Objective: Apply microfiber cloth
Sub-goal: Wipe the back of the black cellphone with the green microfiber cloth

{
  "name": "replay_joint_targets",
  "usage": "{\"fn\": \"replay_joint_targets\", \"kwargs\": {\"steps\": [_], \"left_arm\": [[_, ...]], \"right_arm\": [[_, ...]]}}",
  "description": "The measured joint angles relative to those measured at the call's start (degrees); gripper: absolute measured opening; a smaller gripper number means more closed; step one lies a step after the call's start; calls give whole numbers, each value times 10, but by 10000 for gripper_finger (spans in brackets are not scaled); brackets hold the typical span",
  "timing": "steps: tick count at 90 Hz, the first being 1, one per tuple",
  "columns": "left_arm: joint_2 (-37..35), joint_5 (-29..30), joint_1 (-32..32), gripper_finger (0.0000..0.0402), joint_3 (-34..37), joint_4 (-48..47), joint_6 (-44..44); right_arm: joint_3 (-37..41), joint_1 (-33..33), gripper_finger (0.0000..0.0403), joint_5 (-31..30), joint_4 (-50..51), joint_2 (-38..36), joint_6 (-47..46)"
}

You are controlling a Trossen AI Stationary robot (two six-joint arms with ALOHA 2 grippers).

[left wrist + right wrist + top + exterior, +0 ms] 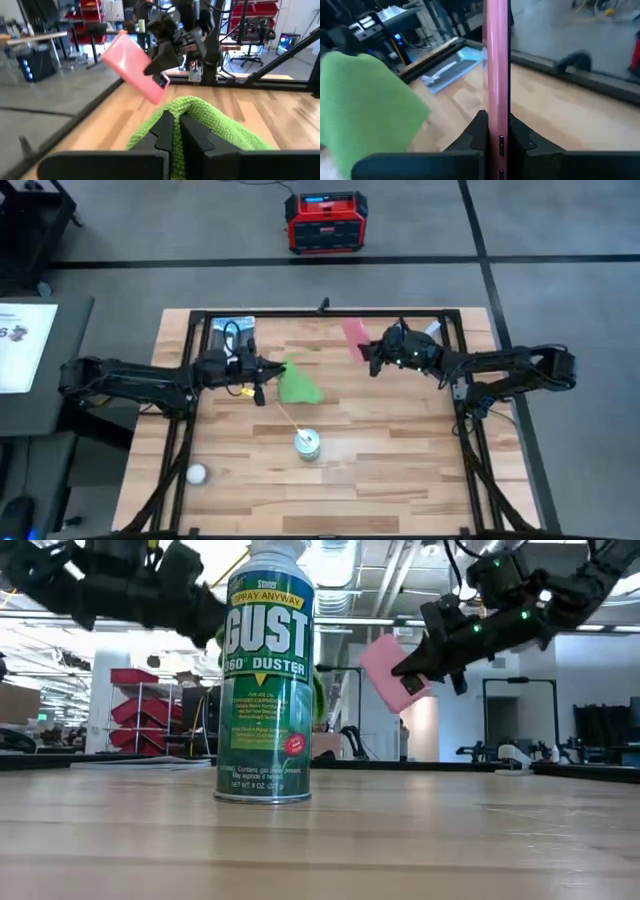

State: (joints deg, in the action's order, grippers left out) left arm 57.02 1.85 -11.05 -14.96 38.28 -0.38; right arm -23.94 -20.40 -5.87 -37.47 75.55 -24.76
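Observation:
The bright green microfiber cloth [298, 383] hangs in the air left of the table's middle, with my left gripper [272, 369] shut on it. The pink-backed phone [356, 337] is held up in the air at the far middle of the table, tilted, with my right gripper [372, 352] shut on it. In the left wrist view the phone [134, 71] hangs just beyond the cloth [210, 125]. The two things are close but apart. My left gripper pinches a bunched fold of the cloth [176, 111] between its two fingers, coming level from the table's left. The cloth is lifted clear and drapes past the fingers. My right gripper pinches the phone's lower end [497, 131] across its flat faces, coming from the table's right. The phone is lifted clear and tilted.
A green duster can [308, 444] with a thin straw stands upright near the table's middle front. A white ball [196, 474] lies at the near left. A clear bag [230, 332] lies at the far left corner. A red box [324, 222] sits on the floor beyond.

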Motion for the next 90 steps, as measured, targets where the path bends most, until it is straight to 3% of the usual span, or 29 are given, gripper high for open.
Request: {"fn": "replay_joint_targets", "kwargs": {"steps": [23, 38, 57, 90], "left_arm": [[0, 24, 0, 0, 94, 92, -79], [5, 24, 3, 0, 127, 88, -156], [20, 23, 22, 0, 141, 76, -235], [81, 23, 46, 0, 142, 57, -298]], "right_arm": [[27, 58, 12, -1, -62, 79, -77], [28, 117, 12, -5, -58, 104, -107], [28, 179, 12, -21, 9, 107, -167], [25, 253, 28, -60, 68, 105, -241]]}}
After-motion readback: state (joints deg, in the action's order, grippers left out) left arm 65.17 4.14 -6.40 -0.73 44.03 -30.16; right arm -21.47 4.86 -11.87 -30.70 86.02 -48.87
